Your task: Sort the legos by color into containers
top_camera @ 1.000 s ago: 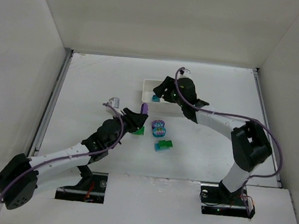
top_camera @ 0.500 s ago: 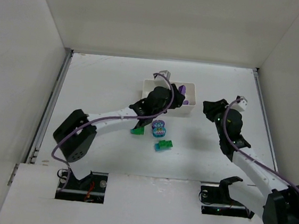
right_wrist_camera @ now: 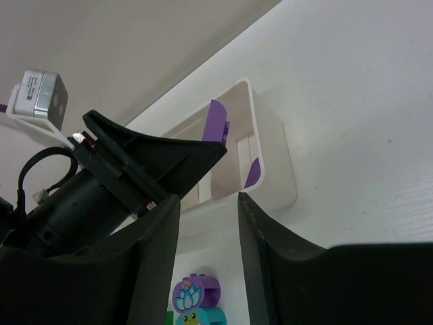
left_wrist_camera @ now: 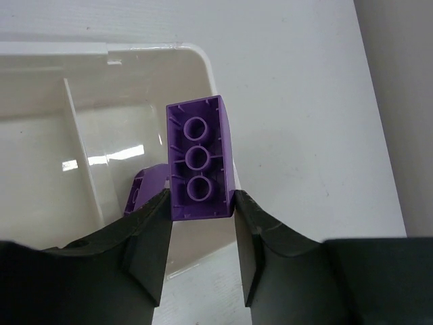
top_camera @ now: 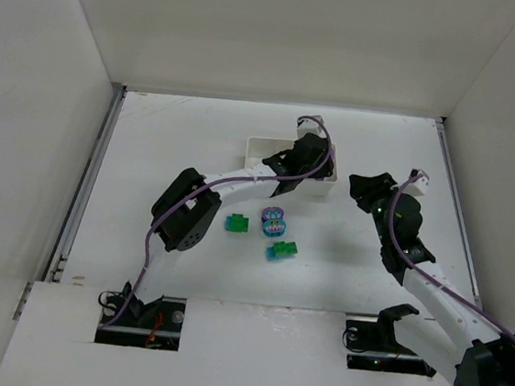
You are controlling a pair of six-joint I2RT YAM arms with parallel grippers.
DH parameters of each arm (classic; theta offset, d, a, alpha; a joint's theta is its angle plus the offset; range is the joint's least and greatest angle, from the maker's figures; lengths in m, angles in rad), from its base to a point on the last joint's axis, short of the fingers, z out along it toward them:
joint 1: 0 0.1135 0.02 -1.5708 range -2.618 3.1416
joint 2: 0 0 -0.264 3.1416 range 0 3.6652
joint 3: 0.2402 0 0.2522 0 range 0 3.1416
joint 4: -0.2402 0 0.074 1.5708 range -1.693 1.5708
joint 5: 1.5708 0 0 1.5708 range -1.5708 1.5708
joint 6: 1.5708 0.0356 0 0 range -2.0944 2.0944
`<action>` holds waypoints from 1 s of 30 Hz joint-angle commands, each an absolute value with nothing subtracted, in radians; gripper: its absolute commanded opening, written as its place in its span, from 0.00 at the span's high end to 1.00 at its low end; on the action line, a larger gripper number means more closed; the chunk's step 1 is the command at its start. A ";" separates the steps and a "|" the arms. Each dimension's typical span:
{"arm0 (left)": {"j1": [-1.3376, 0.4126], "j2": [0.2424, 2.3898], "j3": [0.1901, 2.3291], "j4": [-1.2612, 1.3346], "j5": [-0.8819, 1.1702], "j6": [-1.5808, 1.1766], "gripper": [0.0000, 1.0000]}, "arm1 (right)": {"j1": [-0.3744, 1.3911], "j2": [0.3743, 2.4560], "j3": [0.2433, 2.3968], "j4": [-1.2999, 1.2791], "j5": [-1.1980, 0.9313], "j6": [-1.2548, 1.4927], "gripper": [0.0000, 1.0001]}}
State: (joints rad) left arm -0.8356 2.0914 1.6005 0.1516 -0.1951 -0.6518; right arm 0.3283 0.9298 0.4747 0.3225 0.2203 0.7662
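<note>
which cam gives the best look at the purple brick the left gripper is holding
Left wrist: the purple brick fills the centre, underside tubes showing, pinched by the left gripper above the end compartment of the tray. Right wrist catches only a purple sliver over the rim. Top external hides it under that gripper.

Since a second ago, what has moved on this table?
The left claw carried a purple brick from beside the loose legos to the right end of the tray. The right claw left the tray and drew back to the right. The loose legos and tray stayed put.
</note>
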 commanded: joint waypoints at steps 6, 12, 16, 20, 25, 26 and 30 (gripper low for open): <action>-0.824 2.034 1.645 0.127 -0.190 -0.612 0.47 | 0.329 0.936 0.479 0.383 0.224 0.764 0.48; -0.811 1.821 1.475 0.175 -0.199 -0.575 0.54 | 0.396 0.998 0.523 0.379 0.204 0.720 0.61; -0.795 1.602 1.225 0.228 -0.228 -0.575 0.66 | 0.494 1.077 0.586 0.356 0.204 0.649 0.69; -0.800 1.375 0.959 0.259 -0.285 -0.584 0.76 | 0.599 1.184 0.676 0.284 0.207 0.569 0.68; -0.838 1.116 0.700 0.241 -0.357 -0.618 0.77 | 0.709 1.311 0.770 0.209 0.264 0.486 0.46; -0.849 1.074 0.657 0.235 -0.370 -0.626 0.76 | 0.728 1.330 0.781 0.195 0.267 0.483 0.41; -0.881 0.947 0.543 0.187 -0.423 -0.652 0.72 | 0.772 1.403 0.802 0.158 0.279 0.471 0.25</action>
